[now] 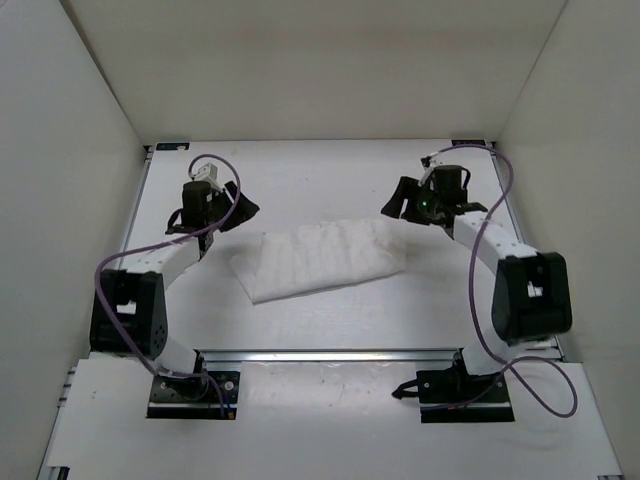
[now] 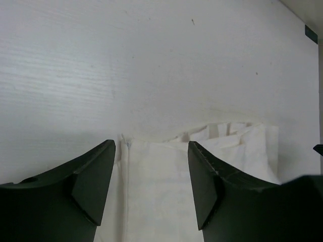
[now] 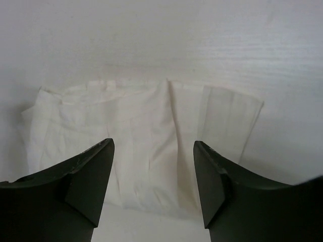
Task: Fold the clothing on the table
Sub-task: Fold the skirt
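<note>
So the clothing sits pretty much in the middle of the table, lying flat as a slightly skewed rectangle, with one arm parked at each short end. The left gripper has its jaws apart with nothing between them. It hangs over the garment's left end, where you can see a few stacked layer edges peeking out along the far side. The right gripper is also spread wide and empty, over the right end. My guess on the placement: one arm per end means each can take a corner of the same edge, so a floppy piece this wide lifts evenly instead of sagging or twisting. As for the cloth itself, it's thin, soft and white with faint ribbed lines running across it. It's already doubled over into layers, with a raised crease down the middle in the right wrist view. The edges don't quite line up, so not the crispest fold, but it looks close to done.
</note>
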`<state>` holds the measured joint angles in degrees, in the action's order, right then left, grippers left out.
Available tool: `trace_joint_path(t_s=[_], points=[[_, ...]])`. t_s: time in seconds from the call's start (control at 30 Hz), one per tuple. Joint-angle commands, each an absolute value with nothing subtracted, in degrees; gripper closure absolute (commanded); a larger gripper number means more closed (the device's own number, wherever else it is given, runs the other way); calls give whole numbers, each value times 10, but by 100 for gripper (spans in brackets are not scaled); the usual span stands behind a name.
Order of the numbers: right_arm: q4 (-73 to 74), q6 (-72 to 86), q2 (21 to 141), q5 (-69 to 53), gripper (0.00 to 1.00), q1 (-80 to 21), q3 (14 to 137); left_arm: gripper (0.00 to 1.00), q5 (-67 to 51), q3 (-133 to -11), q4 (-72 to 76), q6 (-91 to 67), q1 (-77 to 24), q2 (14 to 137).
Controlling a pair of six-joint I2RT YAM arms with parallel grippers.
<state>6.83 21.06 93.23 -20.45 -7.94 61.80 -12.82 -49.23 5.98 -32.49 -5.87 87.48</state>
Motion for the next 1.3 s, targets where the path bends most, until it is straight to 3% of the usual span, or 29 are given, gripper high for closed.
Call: trace_joint_path(t_s=[0.0, 0.13, 0.27, 0.47, 0.73, 0.77, 0.87, 0.93, 1.07, 1.27], points=[[71, 266, 830, -203, 39, -52, 526, 30, -140, -422, 22, -333, -74, 780], [4, 341, 735, -229, 40, -11, 374, 29, -139, -311, 1, -345, -92, 694], [-24, 361, 734, -255, 39, 11, 328, 28, -126, -230, -22, -369, -105, 587], [-70, 374, 790, -268, 35, -7, 310, 28, -119, -149, -45, -389, -102, 469], [-118, 402, 849, -280, 35, -35, 299, 26, -118, -134, -66, -390, -101, 449], [-121, 406, 851, -280, 38, -35, 298, 26, -112, -137, -68, -389, -104, 447], [-130, 405, 853, -272, 67, -34, 291, 27, -106, -128, -67, -392, -104, 450], [-134, 405, 853, -279, 100, -29, 289, 30, -109, -122, -58, -395, -106, 453], [-126, 398, 852, -273, 99, -36, 298, 41, -104, -125, -51, -396, -116, 474], [-111, 385, 849, -259, 100, -47, 308, 34, -93, -138, -69, -385, -148, 510]])
